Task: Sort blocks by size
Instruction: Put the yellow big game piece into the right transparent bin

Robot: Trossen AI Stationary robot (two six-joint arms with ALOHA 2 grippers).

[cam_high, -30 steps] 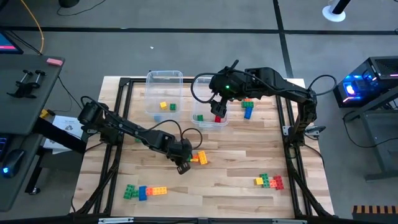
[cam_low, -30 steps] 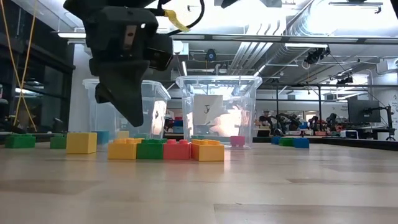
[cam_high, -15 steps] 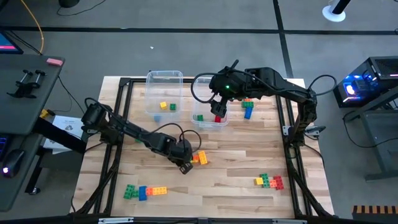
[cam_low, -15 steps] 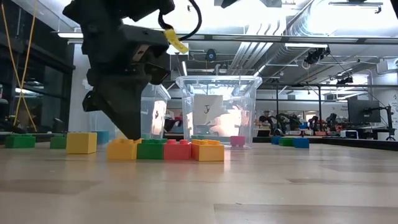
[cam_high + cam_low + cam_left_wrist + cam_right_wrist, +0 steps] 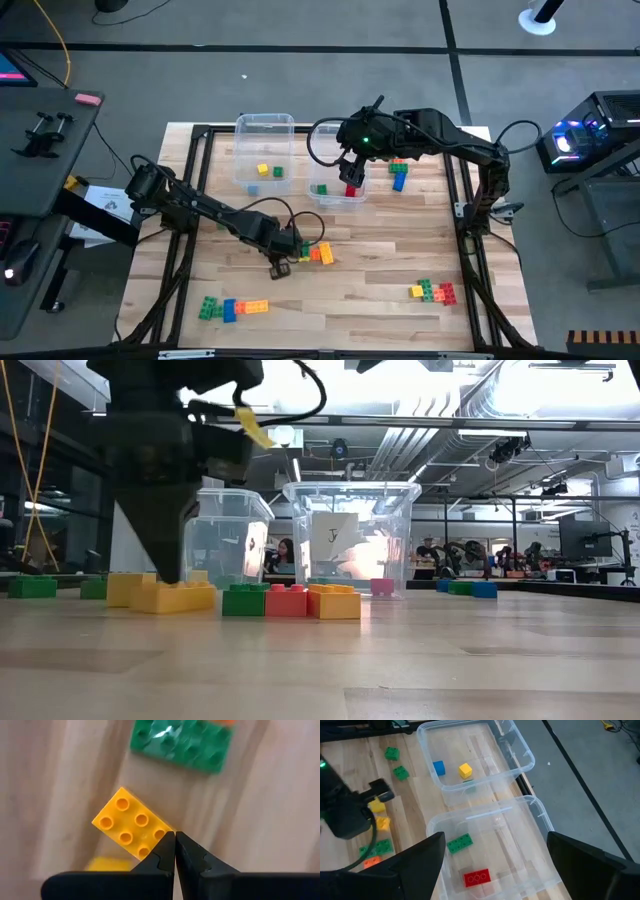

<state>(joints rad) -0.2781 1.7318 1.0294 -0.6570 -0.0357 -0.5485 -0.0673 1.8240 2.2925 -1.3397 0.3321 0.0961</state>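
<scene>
Far left on the counter: green, blue and yellow-orange row of blocks near the front edge. Left tool low over mid-counter, fingers clenched together, tips pressed against the corner of a loose yellow six-stud block; nothing grasped between them. Same yellow block in low view resting flat on the wood, a gap apart from the green-red-orange row beside it, with a second yellow block just behind. Green end of that row lying beyond the yellow block in left wrist view. Further back, two clear bins side by side: left bin holding a small blue block, a small yellow block and a green one; right bin holding a longer green block and a longer red block. Right tool hovering above the right bin, fingers spread wide, released, empty. Blue and green blocks on the counter just right of that bin. Near the front right, cluster of yellow, green and red blocks. Two small green blocks loose on the wood beside the left bin.
</scene>
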